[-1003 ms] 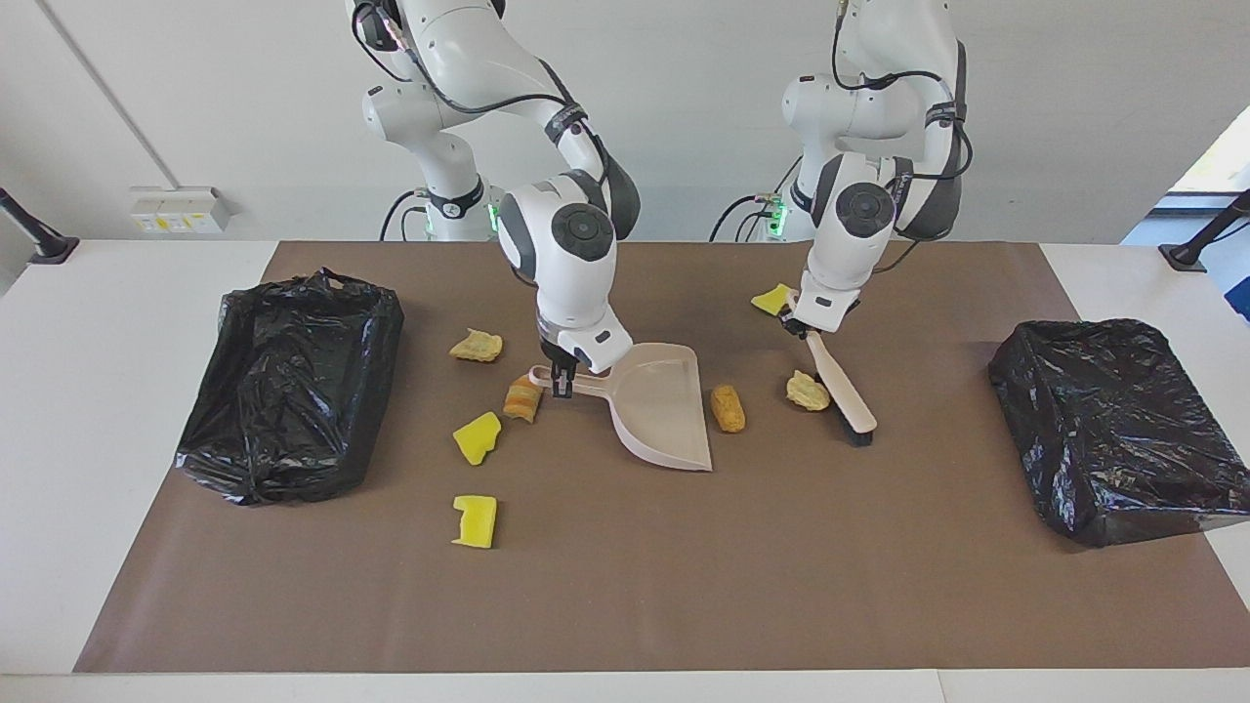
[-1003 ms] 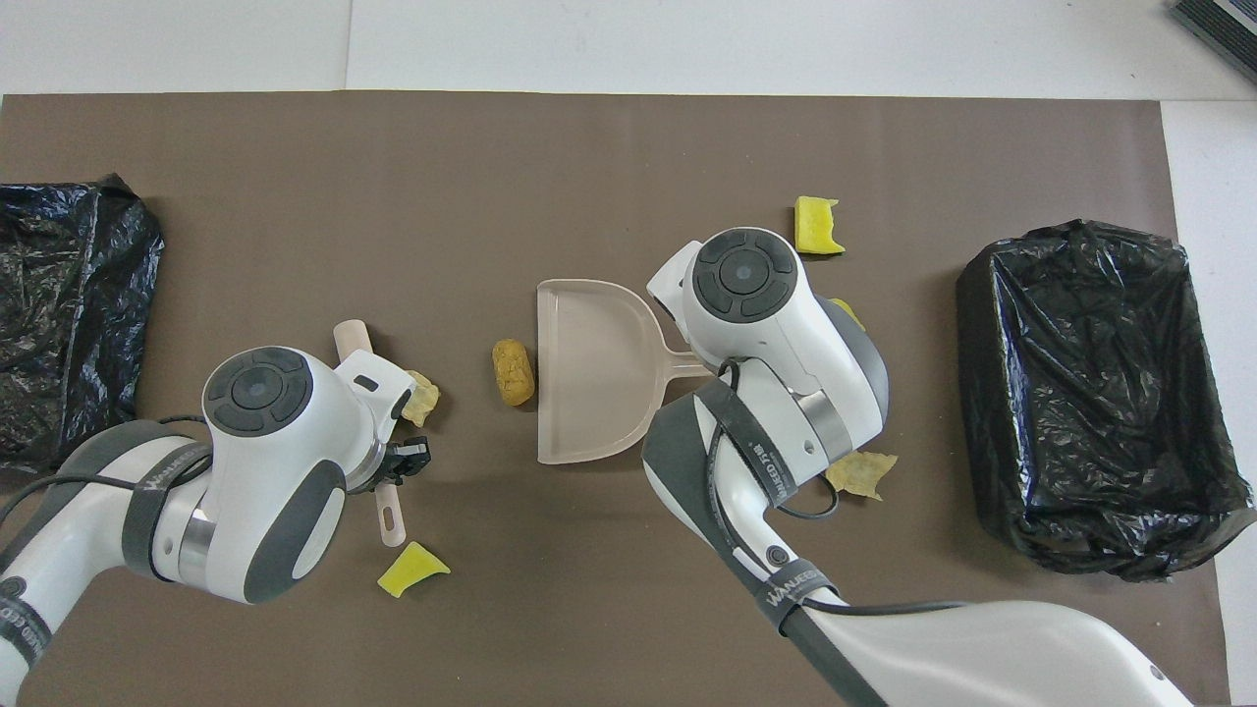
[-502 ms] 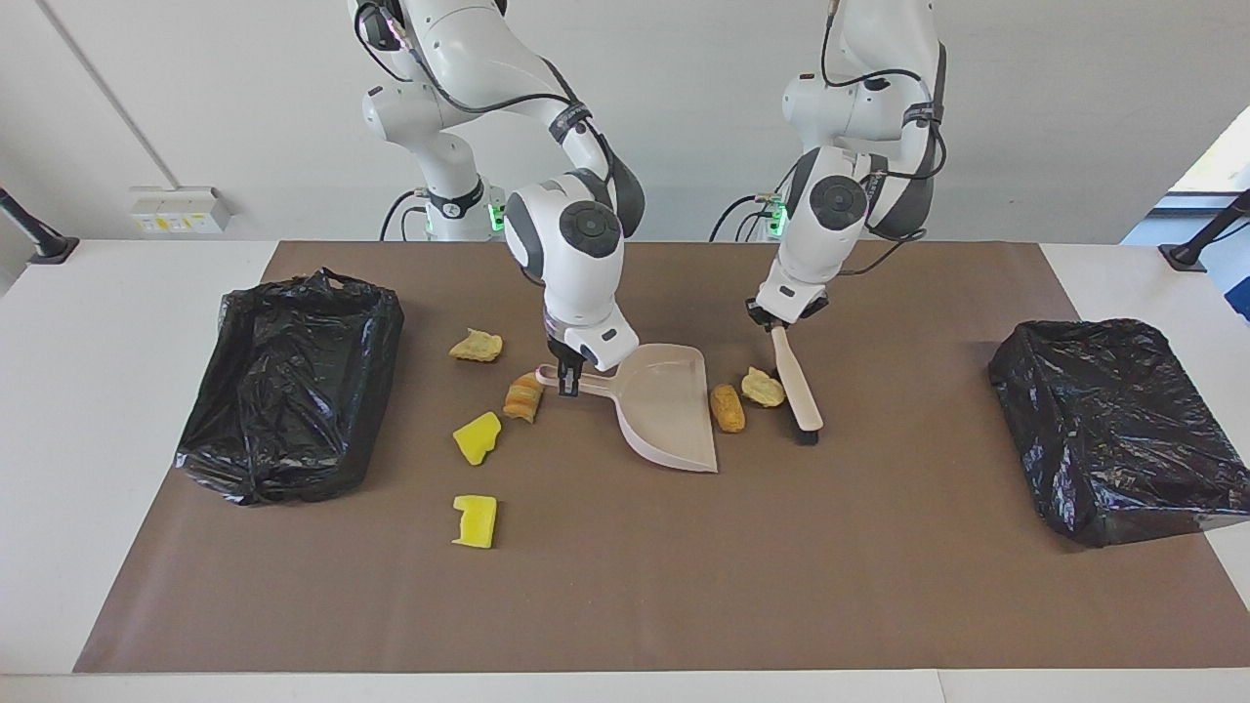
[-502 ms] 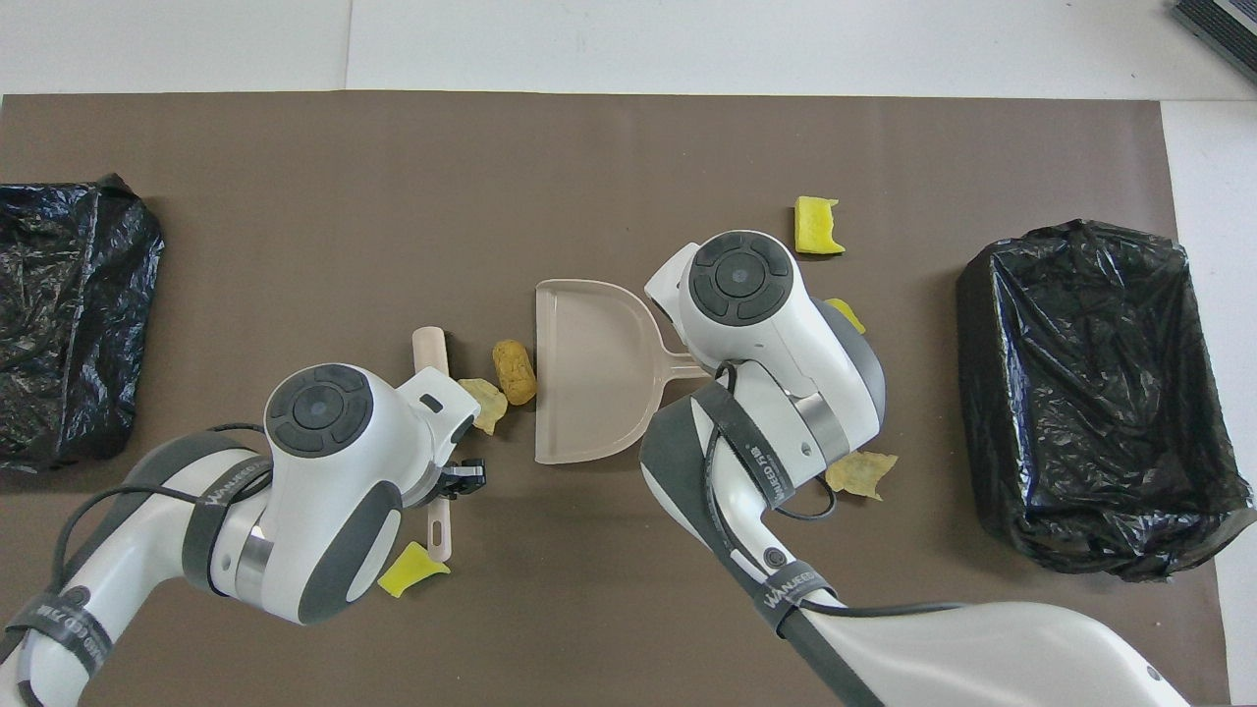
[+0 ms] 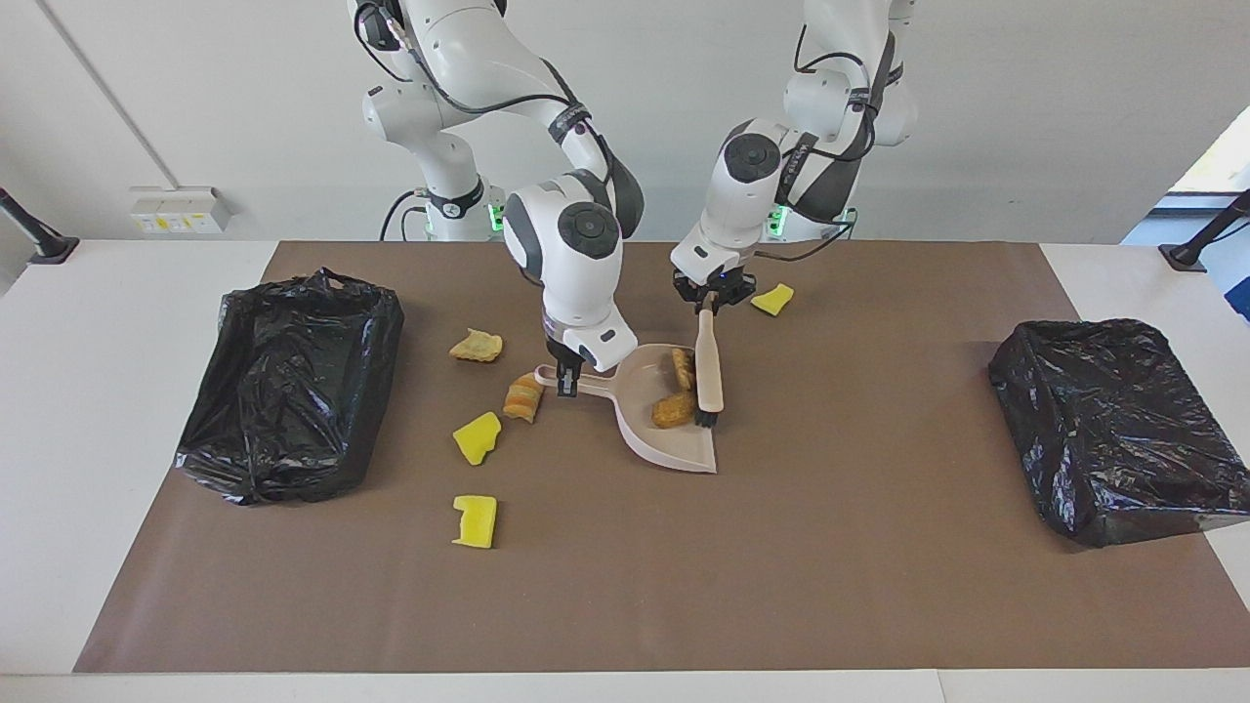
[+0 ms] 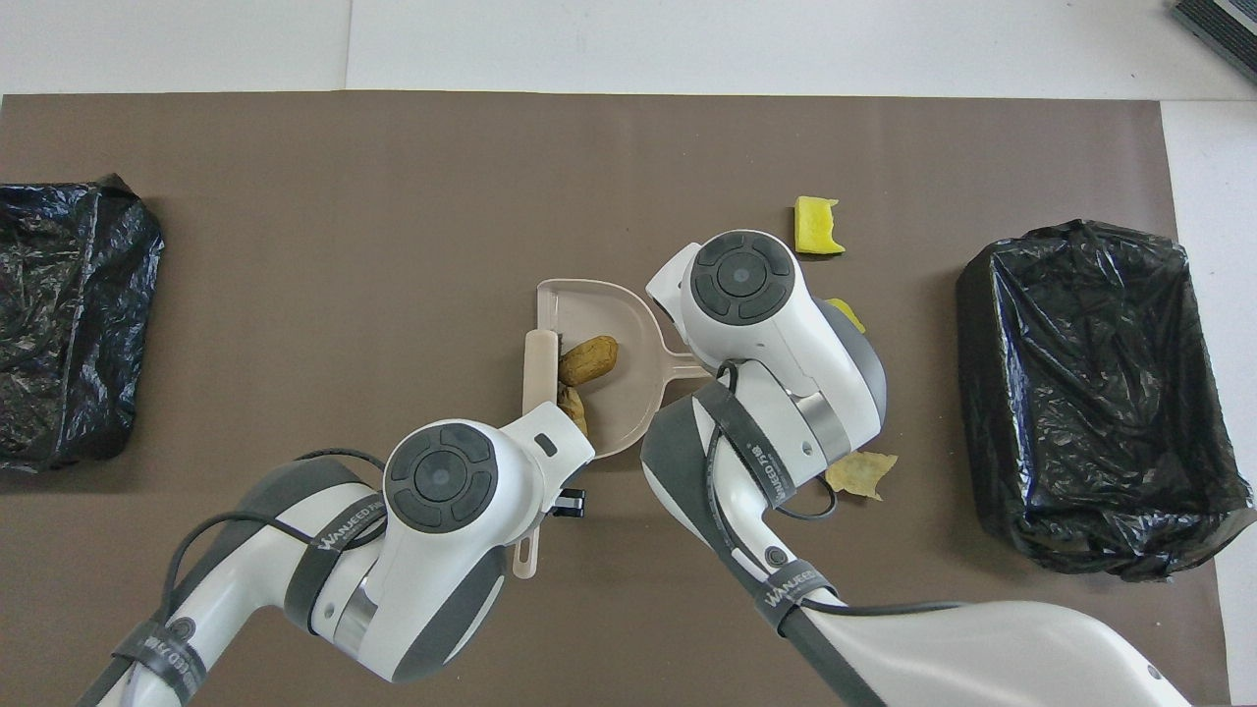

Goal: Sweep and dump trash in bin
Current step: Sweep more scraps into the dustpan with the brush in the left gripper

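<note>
Trash lay split around the dustpan (image 5: 667, 415): two tan scraps (image 5: 674, 408) in it, the brush (image 5: 709, 371) across its mouth. Left gripper (image 5: 710, 301) pinched the brush handle; right gripper (image 5: 564, 381) clamped the dustpan handle, nearest the bin (image 5: 288, 381) at its end.

The brush (image 5: 708, 366) has swept two scraps (image 5: 676, 408) into the dustpan (image 5: 674, 444).

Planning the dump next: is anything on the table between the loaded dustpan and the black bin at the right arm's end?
Yes. Between the dustpan, held by the right gripper, and that bin lie loose scraps: an orange piece by the handle and a yellow sponge chunk. Lifting the pan should clear both.
</note>
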{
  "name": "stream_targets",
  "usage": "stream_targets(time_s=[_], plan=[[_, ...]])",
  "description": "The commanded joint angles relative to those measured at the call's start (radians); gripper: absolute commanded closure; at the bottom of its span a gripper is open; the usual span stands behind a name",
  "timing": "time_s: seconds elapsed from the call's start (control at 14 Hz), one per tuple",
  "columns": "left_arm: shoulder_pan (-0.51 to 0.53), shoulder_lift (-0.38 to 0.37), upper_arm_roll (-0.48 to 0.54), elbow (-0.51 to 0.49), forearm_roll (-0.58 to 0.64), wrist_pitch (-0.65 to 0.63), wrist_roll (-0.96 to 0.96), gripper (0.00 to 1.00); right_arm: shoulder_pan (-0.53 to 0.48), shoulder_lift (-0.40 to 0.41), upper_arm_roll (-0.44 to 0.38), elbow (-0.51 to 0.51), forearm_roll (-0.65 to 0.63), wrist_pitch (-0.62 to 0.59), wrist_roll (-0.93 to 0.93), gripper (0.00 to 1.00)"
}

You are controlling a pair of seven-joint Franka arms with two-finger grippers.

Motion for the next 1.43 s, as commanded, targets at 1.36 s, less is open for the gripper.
stream_targets(time_s=[1.36], plan=[[-0.067,-0.375,-0.095,-0.368,-0.083,-0.353,-0.921,1.00,-0.048,-0.001,0.008,-0.077,0.043,0.159,-0.118,1.00]])
